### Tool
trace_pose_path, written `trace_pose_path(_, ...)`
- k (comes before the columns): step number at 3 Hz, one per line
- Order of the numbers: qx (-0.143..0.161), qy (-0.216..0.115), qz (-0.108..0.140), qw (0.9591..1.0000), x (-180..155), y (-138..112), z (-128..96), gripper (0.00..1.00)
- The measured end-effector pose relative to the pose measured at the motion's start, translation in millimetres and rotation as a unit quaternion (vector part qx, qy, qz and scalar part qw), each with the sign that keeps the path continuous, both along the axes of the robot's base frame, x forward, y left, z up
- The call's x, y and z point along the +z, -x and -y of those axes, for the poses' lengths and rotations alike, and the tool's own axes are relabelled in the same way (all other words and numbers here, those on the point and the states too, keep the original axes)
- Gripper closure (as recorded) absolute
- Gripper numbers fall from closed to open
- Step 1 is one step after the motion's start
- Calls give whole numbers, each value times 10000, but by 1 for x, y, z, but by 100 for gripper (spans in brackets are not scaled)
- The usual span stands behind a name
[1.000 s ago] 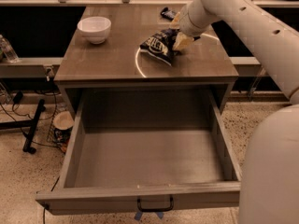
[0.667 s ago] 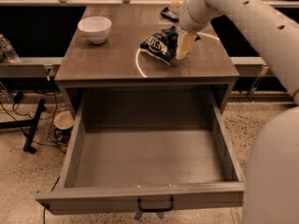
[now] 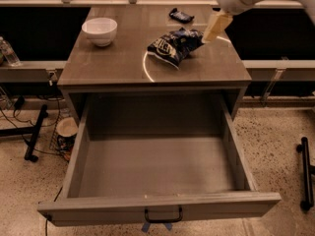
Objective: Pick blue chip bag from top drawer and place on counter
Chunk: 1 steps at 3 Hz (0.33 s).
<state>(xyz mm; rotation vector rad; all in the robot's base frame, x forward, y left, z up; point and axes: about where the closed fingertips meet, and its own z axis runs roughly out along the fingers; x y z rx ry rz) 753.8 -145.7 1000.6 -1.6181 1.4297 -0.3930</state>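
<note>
The blue chip bag (image 3: 173, 44) lies on the counter (image 3: 108, 63), right of the middle, across the thin white arc (image 3: 146, 67). My gripper (image 3: 210, 32) hangs just above and to the right of the bag's right end. It is open and holds nothing; one cream finger (image 3: 216, 24) shows, slanting down toward the bag. The top drawer (image 3: 157, 204) is pulled fully out below the counter. Its grey inside holds nothing. Its black pull handle (image 3: 163, 216) is at the front.
A white bowl (image 3: 100, 30) stands at the counter's back left. A small dark wrapped bar (image 3: 181, 15) lies at the back, behind the bag. A black stand leg (image 3: 34, 134) and cables are on the floor at left, another black leg (image 3: 306, 173) at right.
My gripper has let go of the bag's right end and moved up and to the right, away from it. The bag stays lying on the counter.
</note>
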Motion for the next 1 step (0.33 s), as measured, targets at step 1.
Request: trace_pose_path(1, -66, -34, -23, 10000, -3, 2, 10, 0)
